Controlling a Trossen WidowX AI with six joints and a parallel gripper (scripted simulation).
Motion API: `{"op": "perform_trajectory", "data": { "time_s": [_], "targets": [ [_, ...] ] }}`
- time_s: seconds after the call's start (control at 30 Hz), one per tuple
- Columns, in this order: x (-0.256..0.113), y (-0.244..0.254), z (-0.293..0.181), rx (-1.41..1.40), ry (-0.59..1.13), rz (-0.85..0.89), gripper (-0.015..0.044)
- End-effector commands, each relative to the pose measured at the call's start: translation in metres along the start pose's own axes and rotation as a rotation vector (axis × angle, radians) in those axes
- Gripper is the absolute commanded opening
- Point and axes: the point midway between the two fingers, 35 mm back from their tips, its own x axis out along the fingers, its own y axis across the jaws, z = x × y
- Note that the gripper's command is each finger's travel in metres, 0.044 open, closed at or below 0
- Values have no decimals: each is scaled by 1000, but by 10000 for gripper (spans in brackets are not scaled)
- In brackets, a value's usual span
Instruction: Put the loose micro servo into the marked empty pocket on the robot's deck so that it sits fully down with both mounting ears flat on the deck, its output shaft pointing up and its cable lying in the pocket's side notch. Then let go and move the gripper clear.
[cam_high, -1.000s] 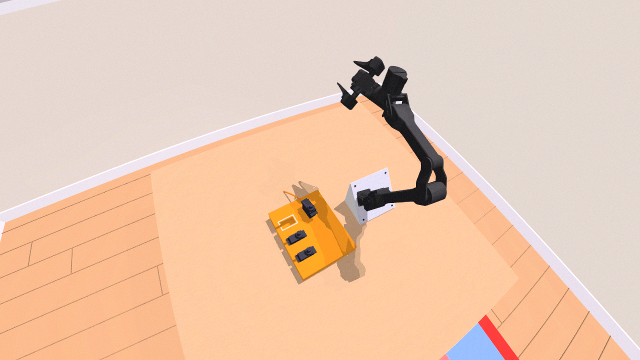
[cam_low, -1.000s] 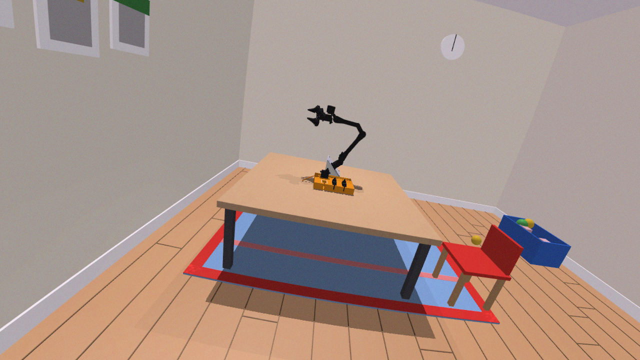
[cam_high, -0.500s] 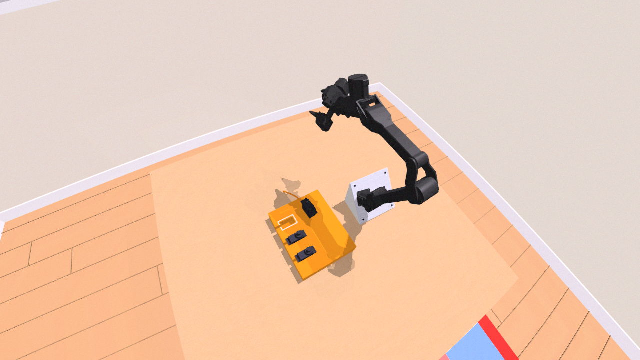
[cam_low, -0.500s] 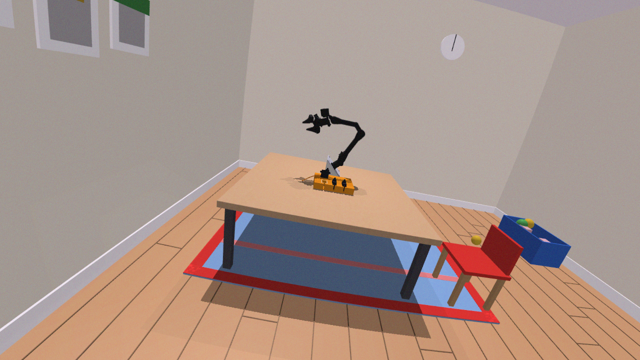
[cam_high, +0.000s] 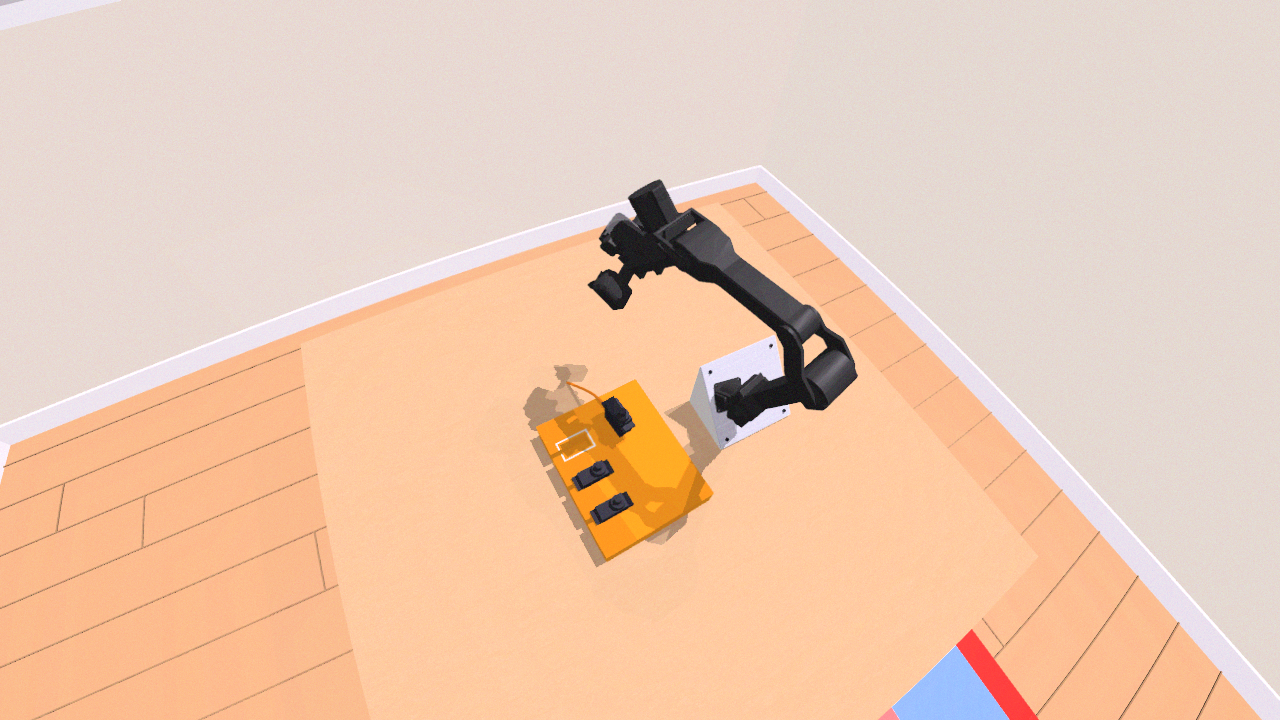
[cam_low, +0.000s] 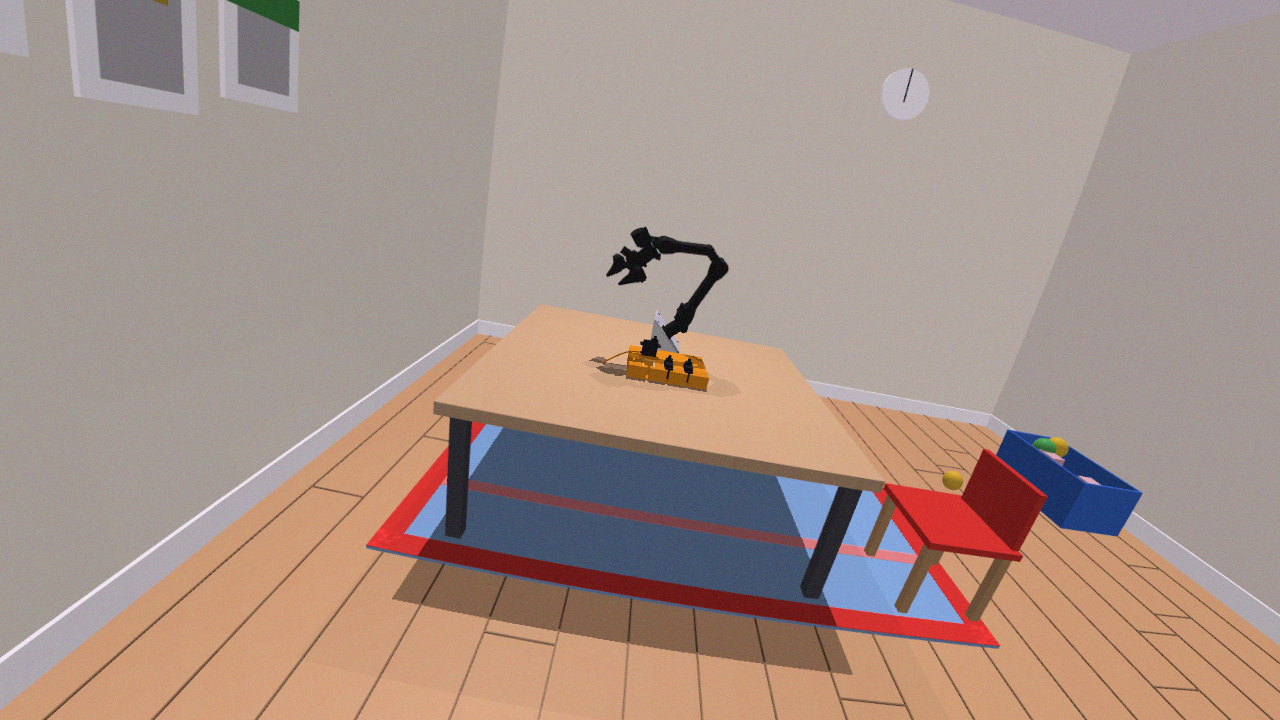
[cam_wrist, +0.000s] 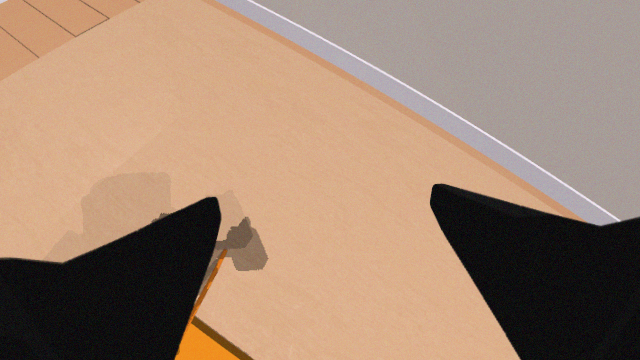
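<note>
The loose black micro servo (cam_high: 617, 416) (cam_low: 648, 347) stands on the orange deck (cam_high: 657, 447) (cam_low: 666, 379) (cam_wrist: 206, 346), beside the pocket. Its orange cable (cam_high: 586, 390) (cam_wrist: 215, 270) reaches past the deck's edge. The pocket's white outline (cam_high: 590, 437) surrounds an empty recess. Two seated servos (cam_high: 592, 474) (cam_high: 612, 507) are in a row beside it. My gripper (cam_high: 597, 265) (cam_low: 615, 278) (cam_wrist: 327, 200) is open and empty, high above the table and away from the deck. In the wrist view the left finger hides the servo's body.
The arm's grey-white base block (cam_high: 751, 358) stands on the table (cam_high: 447, 537) (cam_low: 537, 394) close to the deck. A red chair (cam_low: 953, 519) and a blue toy box (cam_low: 1087, 501) are on the floor. The wall rises beyond the table's far edge.
</note>
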Motion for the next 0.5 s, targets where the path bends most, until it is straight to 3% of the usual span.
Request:
{"op": "perform_trajectory", "data": {
  "time_s": [0.0,0.47],
  "targets": [
    [14,29,-17,82,116,50,440],
    [35,105,-79,319,490,66,440]
  ]
}}
